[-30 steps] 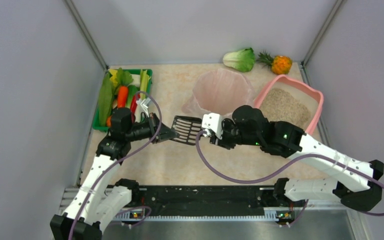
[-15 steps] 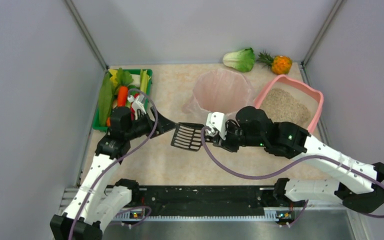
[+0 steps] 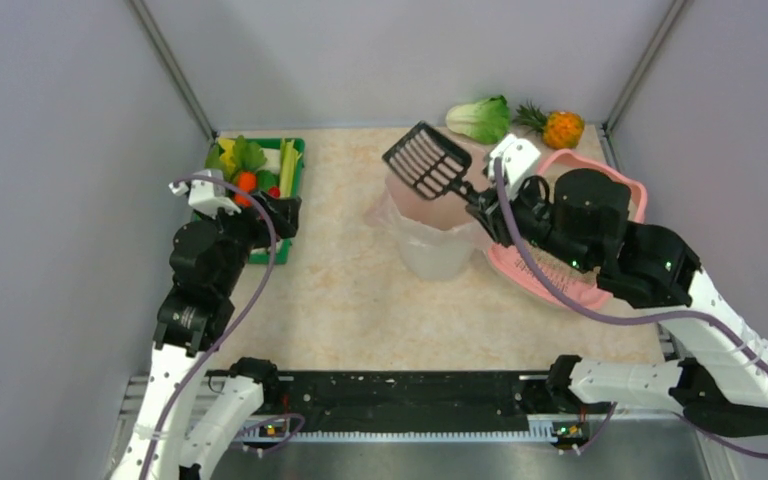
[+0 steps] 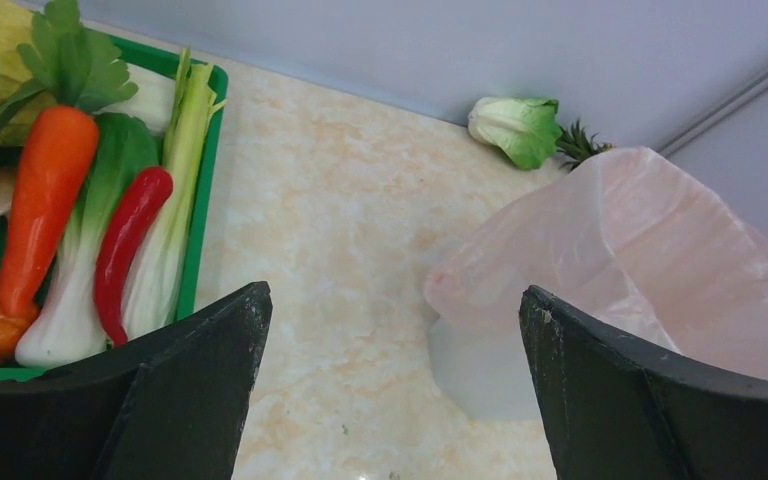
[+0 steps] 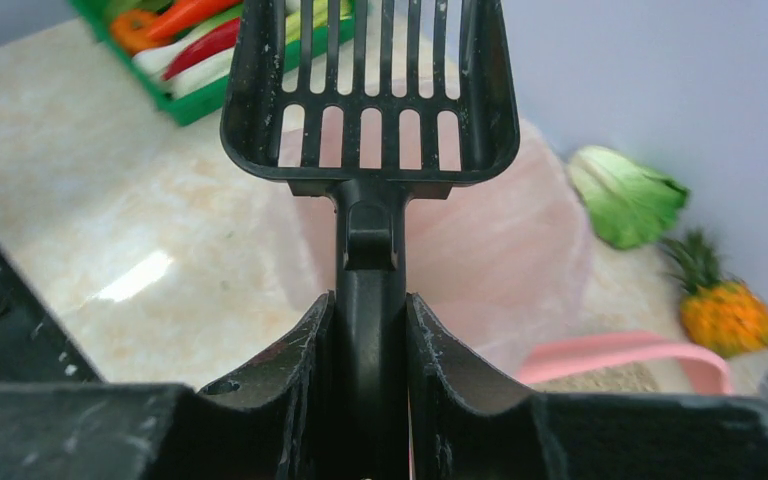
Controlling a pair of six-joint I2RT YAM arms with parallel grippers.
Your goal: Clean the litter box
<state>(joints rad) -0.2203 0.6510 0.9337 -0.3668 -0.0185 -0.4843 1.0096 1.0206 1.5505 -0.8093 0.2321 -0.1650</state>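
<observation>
The pink litter box (image 3: 547, 282) with beige granules lies at the right, mostly hidden under my right arm; its rim (image 5: 620, 352) shows low in the right wrist view. My right gripper (image 3: 482, 205) (image 5: 370, 310) is shut on the handle of a black slotted scoop (image 3: 425, 160) (image 5: 370, 90). The scoop's head is held in the air over the far rim of the white bin. My left gripper (image 3: 280, 215) (image 4: 395, 300) stands wide open near the green tray, with nothing between its fingers.
A white bin with a pink liner (image 3: 438, 215) (image 4: 620, 260) stands mid-table, left of the litter box. A green tray (image 3: 295, 150) (image 4: 205, 200) of vegetables sits far left. A Chinese cabbage (image 3: 480, 118) and a pineapple (image 3: 560, 128) lie by the back wall.
My left gripper let go of the scoop, opened wide and drew back left to the green tray. My right gripper carried the scoop up and back over the bin.
</observation>
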